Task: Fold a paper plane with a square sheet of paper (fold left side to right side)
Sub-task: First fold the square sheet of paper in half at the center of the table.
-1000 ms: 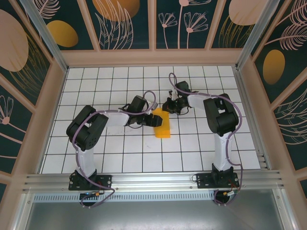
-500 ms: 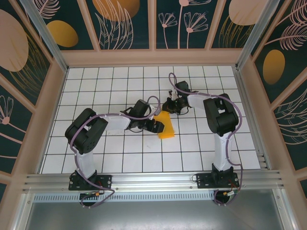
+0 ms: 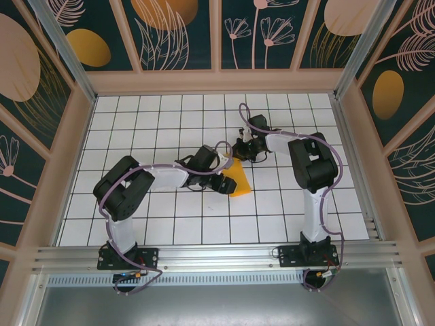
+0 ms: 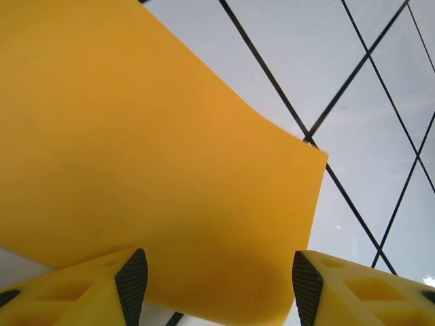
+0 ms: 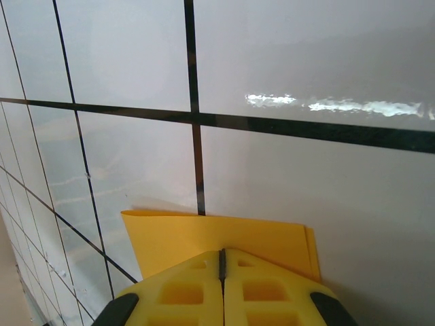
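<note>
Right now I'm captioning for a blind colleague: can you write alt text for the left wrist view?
Orange-yellow paper with a wavy right edge lies over a white tiled surface with black grid lines. At the bottom, the left tool is open, its two yellow fingers apart.

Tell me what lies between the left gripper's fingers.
The sheet of paper: the left wrist view shows its near edge in the gap between the left gripper's open fingers.
</note>
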Controlling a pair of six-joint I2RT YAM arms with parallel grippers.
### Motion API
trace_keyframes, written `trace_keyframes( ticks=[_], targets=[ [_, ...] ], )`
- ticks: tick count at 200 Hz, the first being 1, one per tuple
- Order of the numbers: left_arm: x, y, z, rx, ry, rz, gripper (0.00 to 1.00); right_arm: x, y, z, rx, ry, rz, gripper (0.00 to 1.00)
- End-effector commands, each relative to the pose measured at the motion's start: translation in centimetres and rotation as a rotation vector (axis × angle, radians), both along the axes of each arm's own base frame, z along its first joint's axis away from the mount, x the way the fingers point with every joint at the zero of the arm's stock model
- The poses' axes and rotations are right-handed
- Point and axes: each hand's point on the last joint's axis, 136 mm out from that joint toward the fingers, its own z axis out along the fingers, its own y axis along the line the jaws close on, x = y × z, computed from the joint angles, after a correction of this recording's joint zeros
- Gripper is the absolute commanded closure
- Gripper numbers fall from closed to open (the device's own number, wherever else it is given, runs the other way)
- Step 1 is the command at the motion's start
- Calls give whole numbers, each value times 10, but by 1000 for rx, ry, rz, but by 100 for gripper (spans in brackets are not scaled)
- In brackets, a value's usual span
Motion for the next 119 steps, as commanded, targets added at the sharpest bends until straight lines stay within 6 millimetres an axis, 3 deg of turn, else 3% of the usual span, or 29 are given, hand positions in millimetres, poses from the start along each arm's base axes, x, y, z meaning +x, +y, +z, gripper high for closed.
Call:
trace_keyframes(
  ticks=[1, 60, 119],
  targets=[
    [-38, 6, -15, 66, 113, -63, 39, -14, -16, -35, -116, 80, -12, 93],
    [-58, -2, -19, 80, 125, -107, 38, -14, -15, -35, -114, 79, -10, 93],
    [-64, -13, -8, 53, 109, -143, 37, -15, -15, -35, -111, 80, -11, 93]
  ],
)
